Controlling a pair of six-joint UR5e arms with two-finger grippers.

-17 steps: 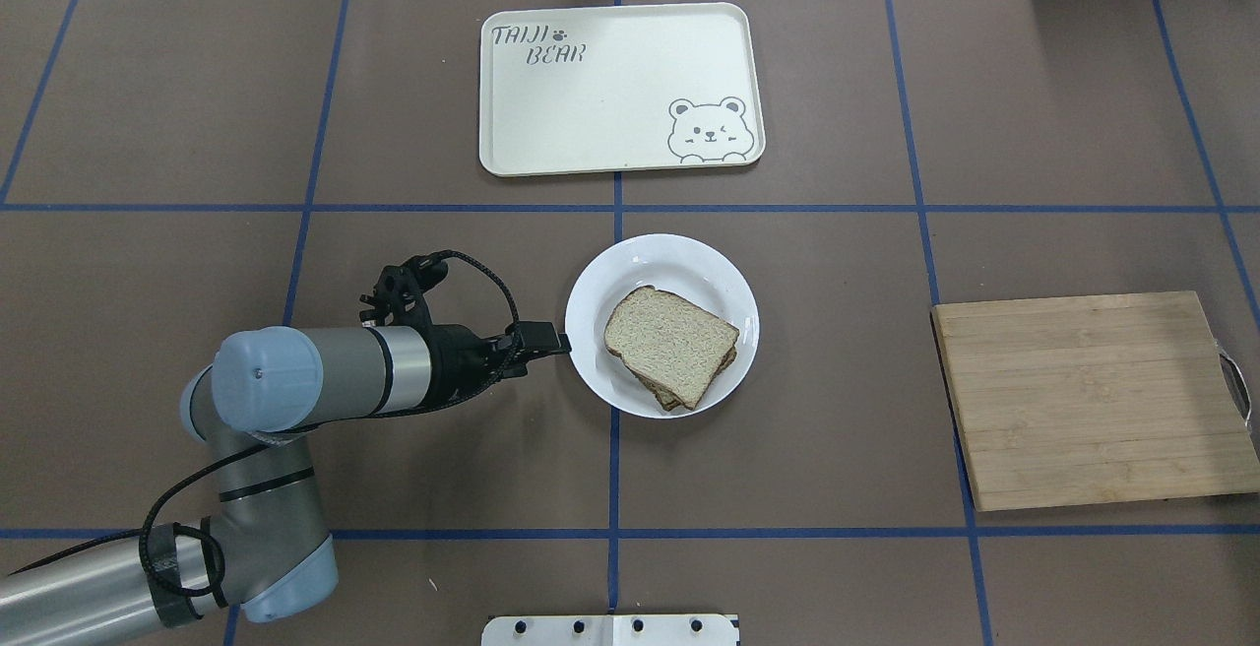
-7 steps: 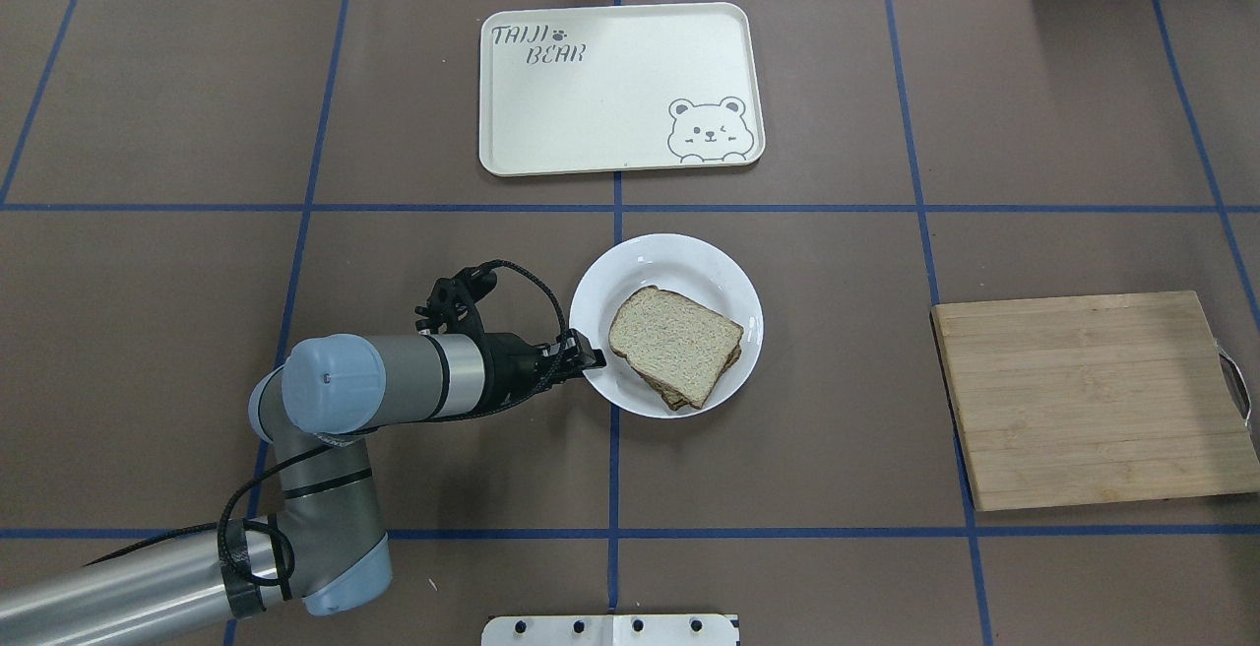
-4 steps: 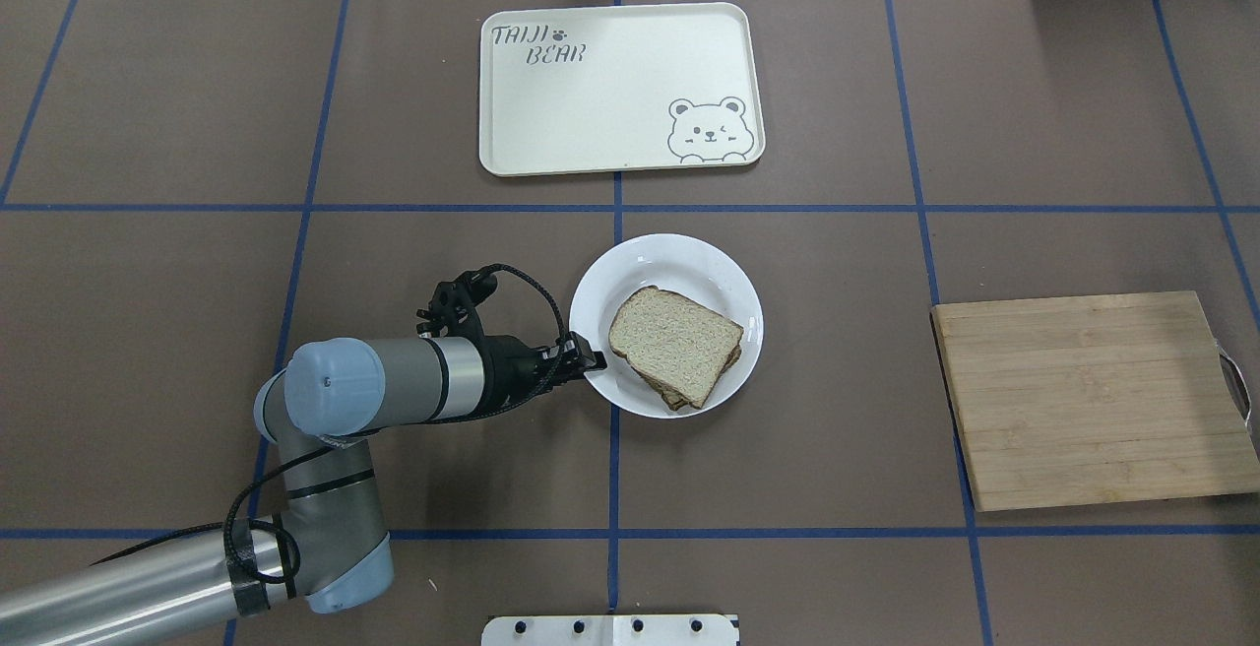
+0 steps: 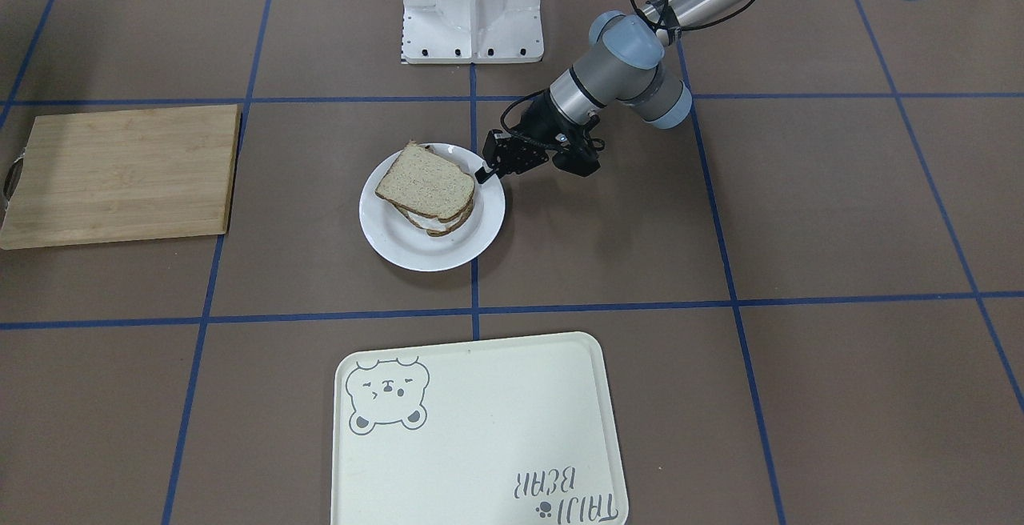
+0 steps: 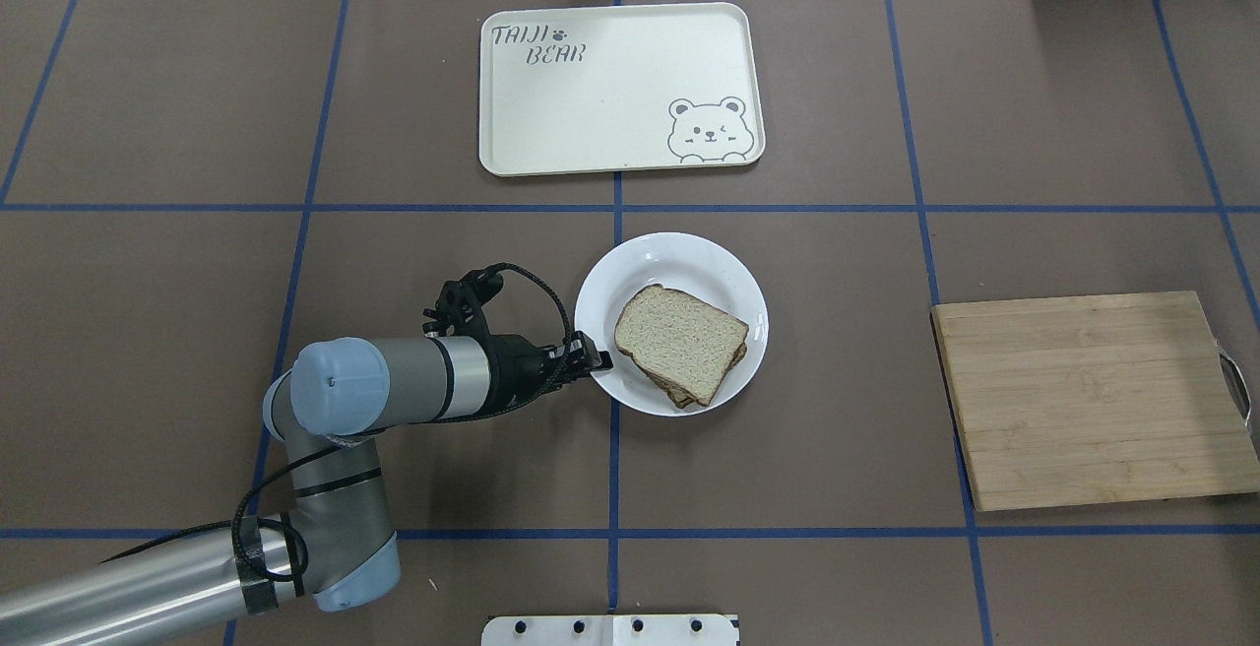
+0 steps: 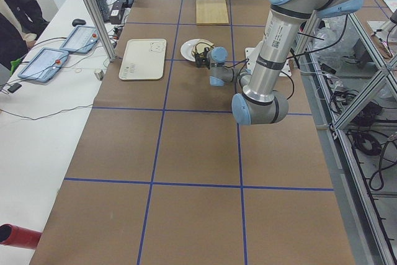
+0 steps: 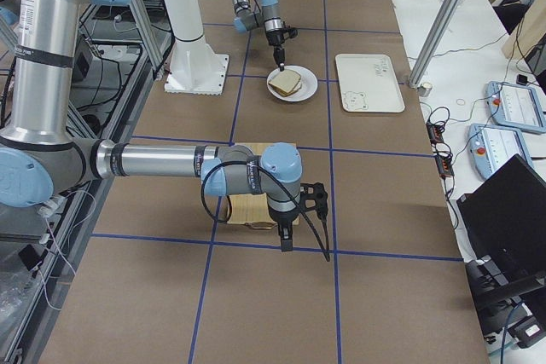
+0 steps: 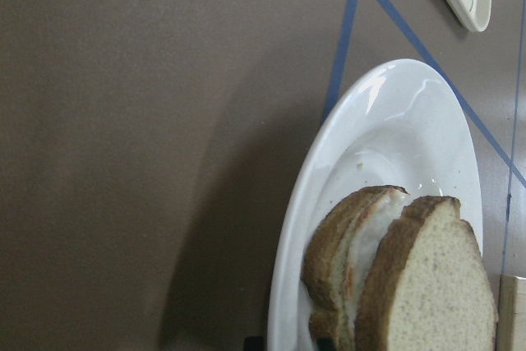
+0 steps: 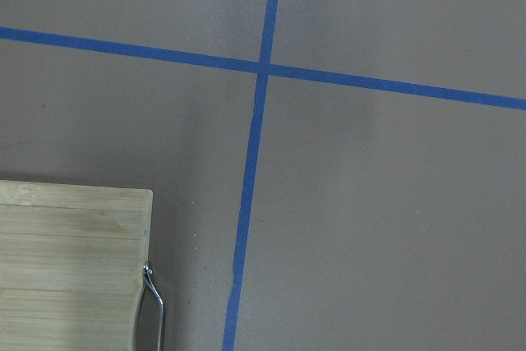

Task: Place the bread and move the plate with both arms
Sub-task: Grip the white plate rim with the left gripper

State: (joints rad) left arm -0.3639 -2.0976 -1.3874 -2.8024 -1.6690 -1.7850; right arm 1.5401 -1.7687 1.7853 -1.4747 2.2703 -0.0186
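The white plate (image 5: 669, 262) lies at the table's middle. On it the plain bread (image 5: 679, 341) tops a stack whose lower slice shows white egg in the left wrist view (image 8: 370, 244). My left gripper (image 5: 594, 362) is shut on the plate's left rim, and it also shows in the front view (image 4: 486, 173). The left wrist view shows the plate (image 8: 394, 137) and bread (image 8: 427, 285) close up. My right gripper (image 7: 284, 240) shows only in the exterior right view, hanging by the cutting board's outer end; I cannot tell whether it is open or shut.
A cream bear tray (image 5: 610, 85) lies beyond the plate at the table's far side. A wooden cutting board (image 5: 1093, 400) with a metal handle (image 9: 152, 293) lies on the right. Blue tape lines cross the brown table.
My left gripper moved right from beside the plate onto its left rim. The plate with the bread has since shifted slightly to the right.
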